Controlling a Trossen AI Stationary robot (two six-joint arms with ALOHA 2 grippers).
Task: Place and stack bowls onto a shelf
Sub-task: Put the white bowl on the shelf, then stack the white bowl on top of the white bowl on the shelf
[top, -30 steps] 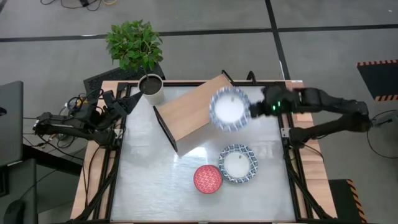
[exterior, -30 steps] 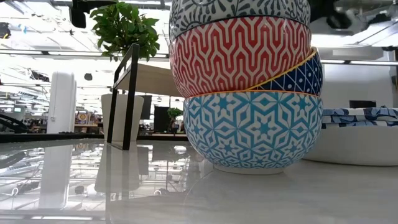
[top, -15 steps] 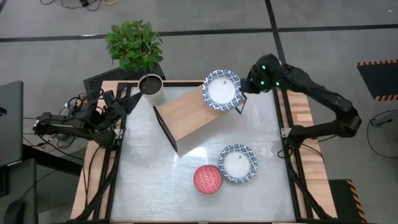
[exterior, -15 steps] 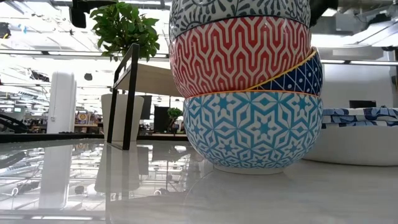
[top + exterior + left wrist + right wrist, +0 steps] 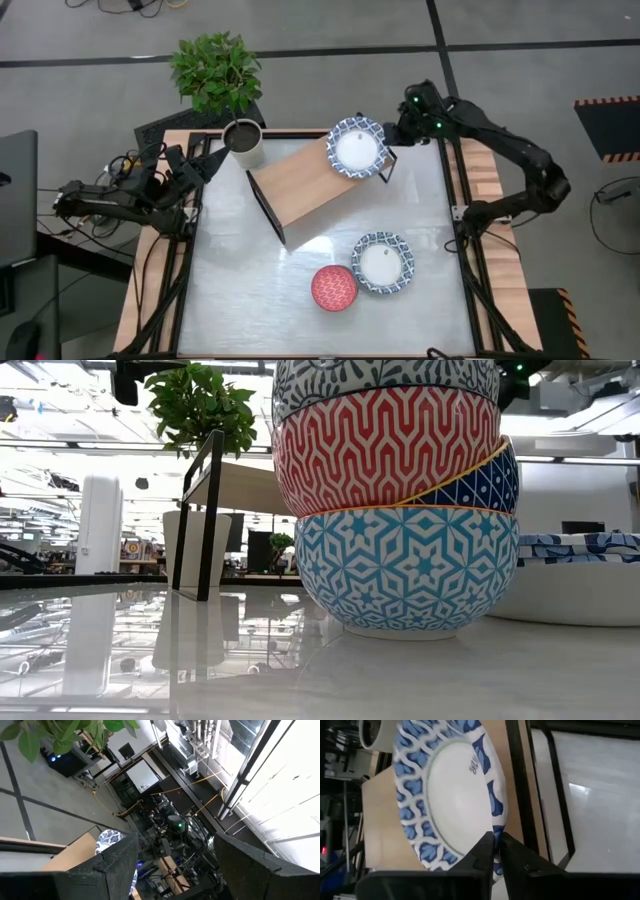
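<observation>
Your bowl [image 5: 356, 148] is wide, blue-and-white rimmed, plain white centre, over the shelf [image 5: 312, 180] at upper centre. The right gripper [image 5: 392, 138] pinches its right rim, fingers closed on it; the left gripper's [image 5: 222, 158] fingers stand apart.

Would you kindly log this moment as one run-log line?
right end effector: shut on wide blue-and-white patterned bowl | bowl: over wooden-topped shelf, far right end | left end effector: waiting, table's far left edge

Bright, even light; some glare and soft close parts.

You see a white glare patch on the glossy grey table top [image 5: 300, 250], and the stack of patterned bowls [image 5: 395, 500] is sharp, while your right wrist view shows dark fingers [image 5: 487, 851] blurred.
</observation>
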